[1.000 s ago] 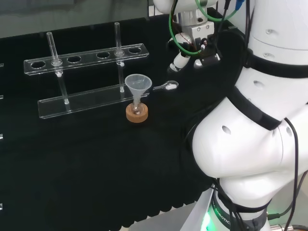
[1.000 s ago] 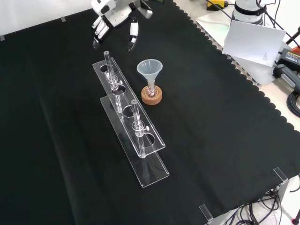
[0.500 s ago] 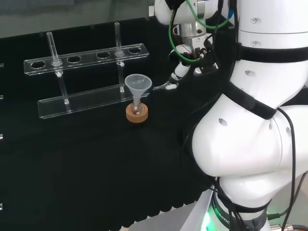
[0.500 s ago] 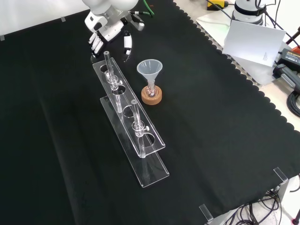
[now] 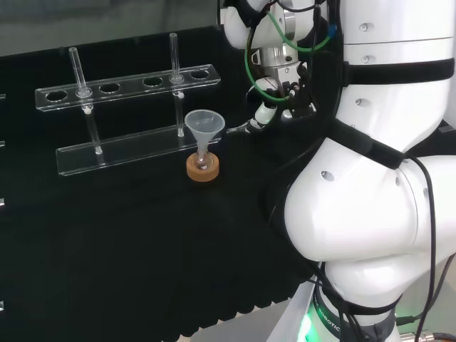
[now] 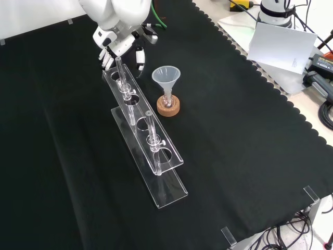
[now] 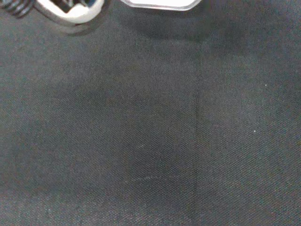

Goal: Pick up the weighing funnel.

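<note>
The weighing funnel (image 5: 241,129) is a small clear piece lying on the black cloth just right of the big funnel in the head view. My hand (image 5: 269,100) hangs low over it, and a white fingertip (image 5: 261,117) reaches down to its right end. Whether the finger touches it, I cannot tell. In the front view the hand (image 6: 120,46) is at the far end of the tube rack, its fingers (image 6: 106,55) and thumb (image 6: 139,56) spread apart and pointing down, with nothing held. The wrist view has blurred white parts of the hand (image 7: 70,9) over bare cloth.
The big funnel (image 5: 205,125) stands in a small flask on a cork ring (image 5: 203,168), close to the left of the hand in the head view. A clear tube rack (image 6: 145,140) with two tubes runs right beside the hand. The arm's white links (image 5: 370,178) stand at the head view's right.
The hand has come down toward the cloth and moved closer to the rack's end and the weighing funnel. The weighing funnel and the other ware have not moved.
</note>
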